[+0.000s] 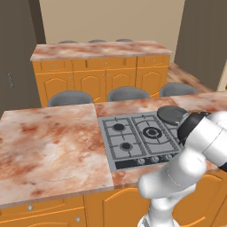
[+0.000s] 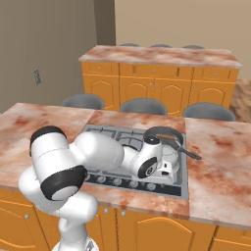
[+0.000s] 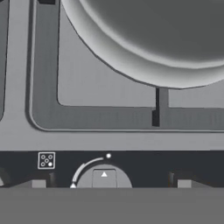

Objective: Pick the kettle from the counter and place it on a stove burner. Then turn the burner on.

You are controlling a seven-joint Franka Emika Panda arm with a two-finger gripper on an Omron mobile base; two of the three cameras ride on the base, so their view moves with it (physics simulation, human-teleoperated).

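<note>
The counter (image 1: 48,146) is a broad pinkish-red marbled top over orange cabinet fronts, with a grey cooktop (image 1: 116,141) set into it. On the cooktop's front right burner sits the kettle (image 3: 157,39), its rounded silver-grey body on the grate just behind the row of knobs; in the base views the arm hides it.

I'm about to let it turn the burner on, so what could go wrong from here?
The open fingers straddle one knob in a row; if its burner icon marks another burner, the wrong one lights. The rounded grey body, probably the kettle, sits close behind that knob, so the hand could nudge it.
</note>
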